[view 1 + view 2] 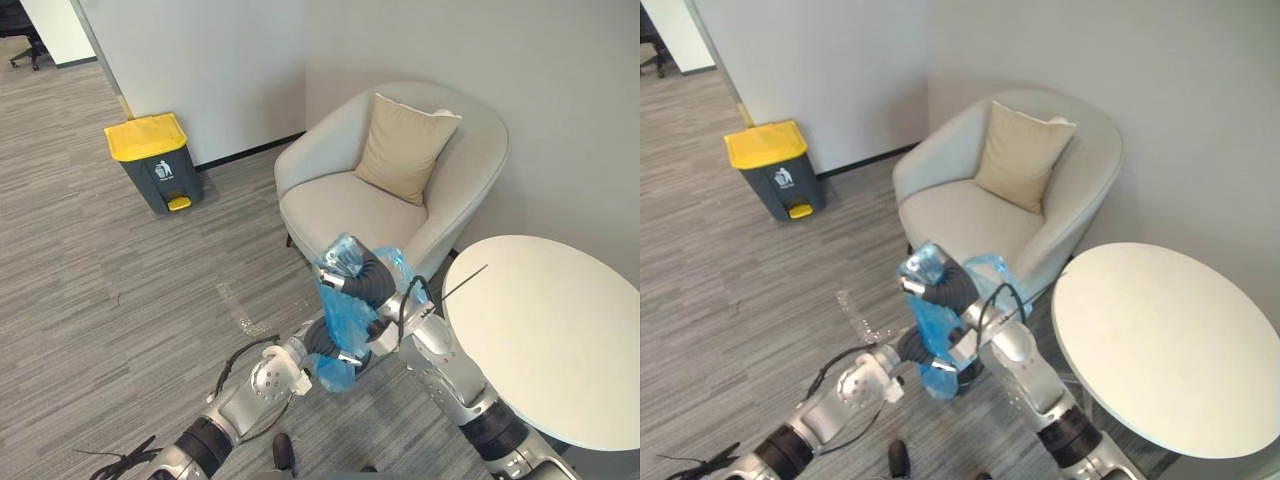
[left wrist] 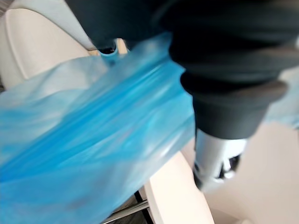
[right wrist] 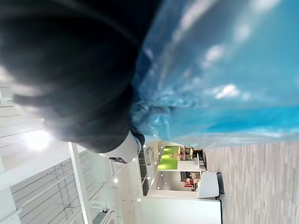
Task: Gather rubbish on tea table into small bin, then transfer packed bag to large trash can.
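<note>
A blue plastic bag (image 1: 346, 316) hangs between my two hands in front of the armchair, above the floor. My right hand (image 1: 352, 270) is at the bag's top with the film bunched round it, and the bag hangs down from there. My left hand (image 1: 322, 351) sits against the bag's lower end, where the blue film covers it. The bag's film shows close up in the left wrist view (image 2: 93, 140) and the right wrist view (image 3: 224, 70). The large grey trash can (image 1: 155, 165) with a yellow lid stands by the wall at the far left, lid down.
The round white tea table (image 1: 550, 330) is at my right, its top bare. A beige armchair (image 1: 340, 205) with a tan cushion (image 1: 403, 148) stands straight ahead behind the bag. Grey carpet (image 1: 110, 290) stretches from me to the trash can.
</note>
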